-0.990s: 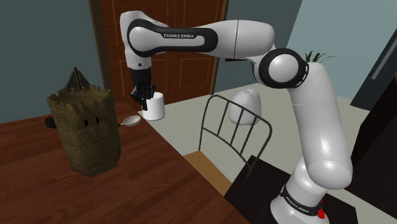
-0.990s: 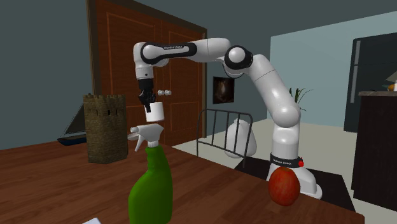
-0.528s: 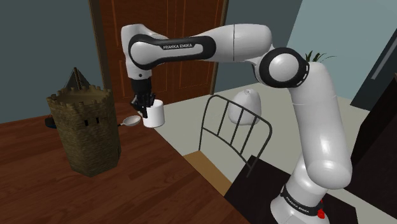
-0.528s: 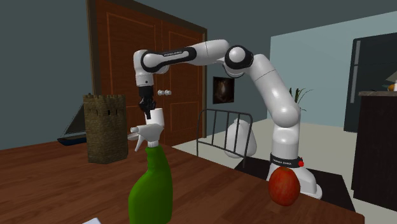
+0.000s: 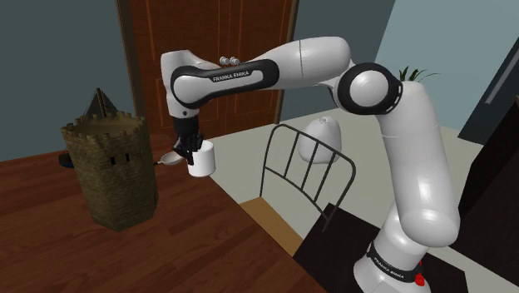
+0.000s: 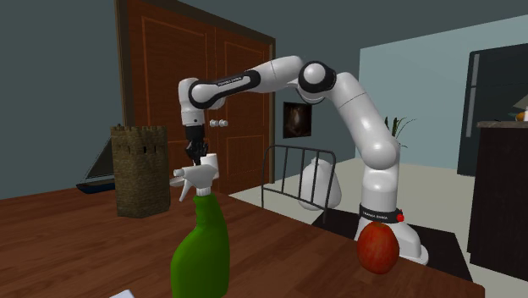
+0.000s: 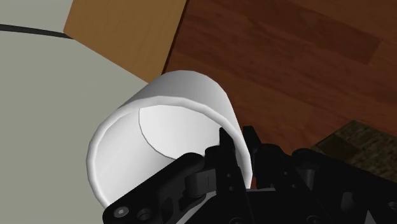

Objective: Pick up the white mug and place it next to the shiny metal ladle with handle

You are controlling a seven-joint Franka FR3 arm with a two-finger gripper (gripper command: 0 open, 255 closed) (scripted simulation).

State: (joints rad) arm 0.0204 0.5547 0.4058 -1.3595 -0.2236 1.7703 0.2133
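The white mug [image 5: 202, 159] hangs tilted in my gripper [image 5: 190, 148], which is shut on its rim. It is low over the dark wooden table [image 5: 125, 258], close to the far edge. The shiny ladle [image 5: 170, 157] lies on the table just to the shoulder view's left of the mug, partly hidden by the fingers. In the wrist view one finger [image 7: 222, 153] is inside the mug [image 7: 165, 137] and the other is outside its wall, gripper [image 7: 236, 141]. In the second exterior view the mug [image 6: 209, 158] sits under the gripper [image 6: 198, 151], right behind a spray nozzle.
A brown castle-tower model [image 5: 112, 171] stands on the table to the shoulder view's left of the ladle. A black metal chair back [image 5: 303, 171] rises beyond the table's edge. A green spray bottle [image 6: 199, 250] and a red apple [image 6: 378, 247] stand near the second exterior camera.
The gripper has come down with the mug, from about tower-top height to just beside the ladle, drifting slightly toward the shoulder view's bottom. The forearm has tipped lower.
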